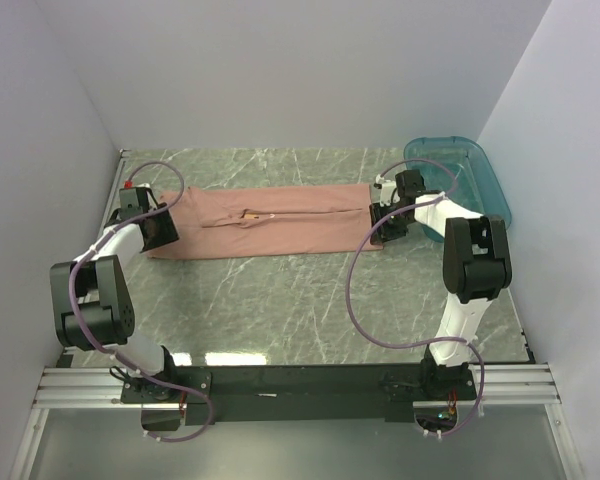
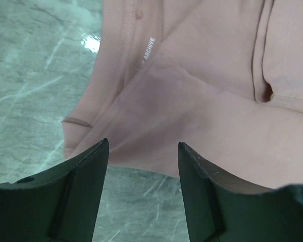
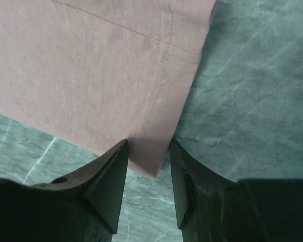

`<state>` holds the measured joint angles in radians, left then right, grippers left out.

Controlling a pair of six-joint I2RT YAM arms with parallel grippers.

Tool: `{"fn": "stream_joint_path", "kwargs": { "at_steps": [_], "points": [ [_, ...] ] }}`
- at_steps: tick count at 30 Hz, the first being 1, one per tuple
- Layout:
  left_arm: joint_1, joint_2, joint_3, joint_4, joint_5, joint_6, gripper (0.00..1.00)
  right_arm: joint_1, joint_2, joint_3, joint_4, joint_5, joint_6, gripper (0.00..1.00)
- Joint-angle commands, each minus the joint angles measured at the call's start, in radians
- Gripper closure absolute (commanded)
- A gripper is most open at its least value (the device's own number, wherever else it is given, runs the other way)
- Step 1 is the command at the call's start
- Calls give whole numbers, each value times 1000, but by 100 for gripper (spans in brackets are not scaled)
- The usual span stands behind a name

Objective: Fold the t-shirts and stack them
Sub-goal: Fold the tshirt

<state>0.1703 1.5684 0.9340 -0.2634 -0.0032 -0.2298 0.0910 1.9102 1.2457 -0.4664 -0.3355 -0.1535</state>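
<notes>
Top external view: at the near edge, both arm bases sit on a black rail (image 1: 280, 380) and reach forward over the grey marbled surface (image 1: 280, 300). The left arm (image 1: 90, 300) bends toward the left end of the t-shirt (image 1: 270, 232), and the right arm (image 1: 470, 260) bends toward its right end. The salmon-pink t-shirt lies flat across the middle of the surface as a long, narrow band running left to right, its sides folded in along its length. The left claw (image 1: 156, 226) is at the band's left end and the right claw (image 1: 385, 216) at its right end. Farther back on the right, a teal tub (image 1: 470, 175) stands against the wall, apart from the t-shirt.

Left wrist view: the left claw (image 2: 141, 146) is open, its two dark fingers (image 2: 86, 171) set apart above the near edge of the t-shirt (image 2: 207, 116), with bare surface (image 2: 30, 75) to the left. The fabric lies in overlapping layers, and small white lettering (image 2: 146, 53) runs along one fold.

Right wrist view: the right claw (image 3: 149, 143) is also open. Its fingertips (image 3: 111, 171) straddle a corner of the t-shirt (image 3: 91, 75) with almost no gap on either side. A stitched seam (image 3: 156, 85) runs down toward that corner, and the surface (image 3: 242, 91) shows to the right.
</notes>
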Motion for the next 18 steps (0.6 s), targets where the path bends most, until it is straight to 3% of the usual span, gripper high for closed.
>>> {"fn": "stream_joint_path", "kwargs": {
  "at_steps": [1, 7, 11, 18],
  "points": [
    [0, -8, 52, 7, -49, 11, 38, -2, 18, 29, -15, -26, 6, 54],
    [-2, -5, 40, -7, -69, -12, 38, -11, 26, 27, -29, -51, 6, 64],
    [0, -30, 29, -2, -72, -19, 38, -19, 12, 23, -32, -63, 3, 86],
    [-2, -34, 20, -17, -78, -28, 43, -42, -31, -9, -55, -71, -20, 98]
  ]
}}
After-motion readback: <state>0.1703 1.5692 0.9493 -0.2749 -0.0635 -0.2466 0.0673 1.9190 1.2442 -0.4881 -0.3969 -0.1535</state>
